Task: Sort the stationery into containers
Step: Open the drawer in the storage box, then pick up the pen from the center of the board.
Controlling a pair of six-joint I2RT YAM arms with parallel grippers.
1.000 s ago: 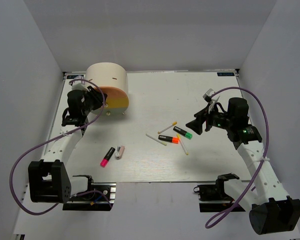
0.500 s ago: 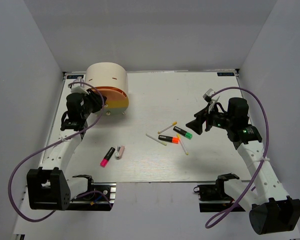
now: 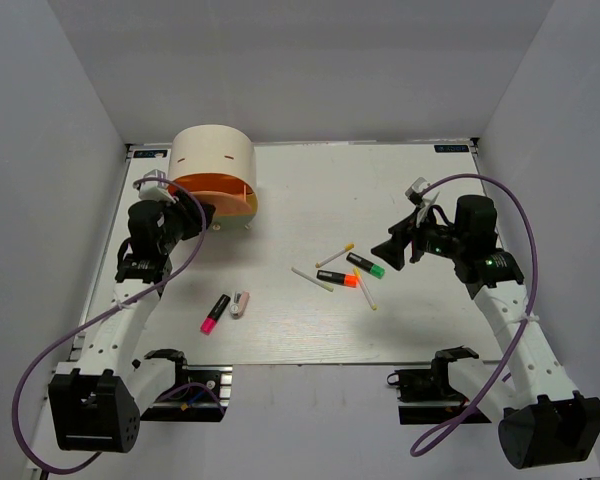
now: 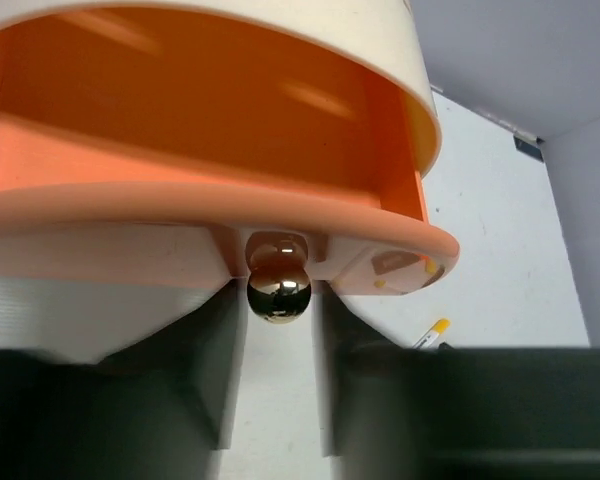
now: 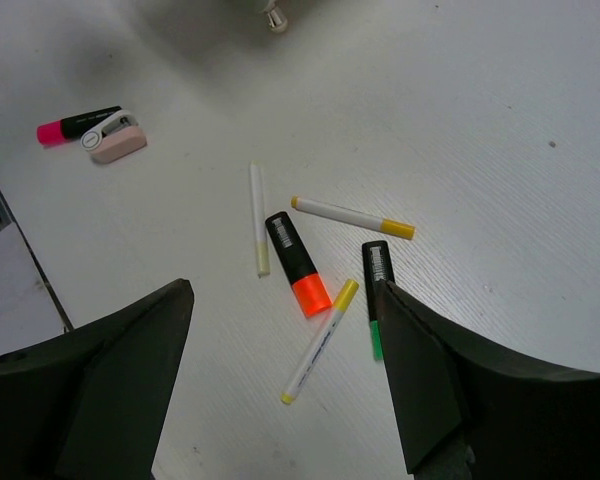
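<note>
The cream box (image 3: 213,155) is seen between 10 and 11 o'clock on the table (image 3: 410,190). Its orange drawer (image 3: 218,193) is pulled out toward 6 o'clock. The drawer's shiny knob (image 4: 278,290) is being released by the left gripper (image 3: 201,212). The jaws are opening, and a finger (image 4: 225,380) is loosely at each side of the ball.

The right gripper (image 3: 383,250) is held above the table at 3 o'clock. Its jaws are spread wide, and nothing is gripped between them.

The stationery is left lying on the table in two groups, well apart. Just off centre toward 4 o'clock, the orange highlighter (image 5: 298,262) and the green highlighter (image 5: 376,275) are scattered among three cream sticks (image 5: 259,232). One stick is laid touching the orange cap. At 8 o'clock, the pink highlighter (image 3: 216,313) and the white-pink piece (image 3: 240,304) are placed just beside each other.
</note>
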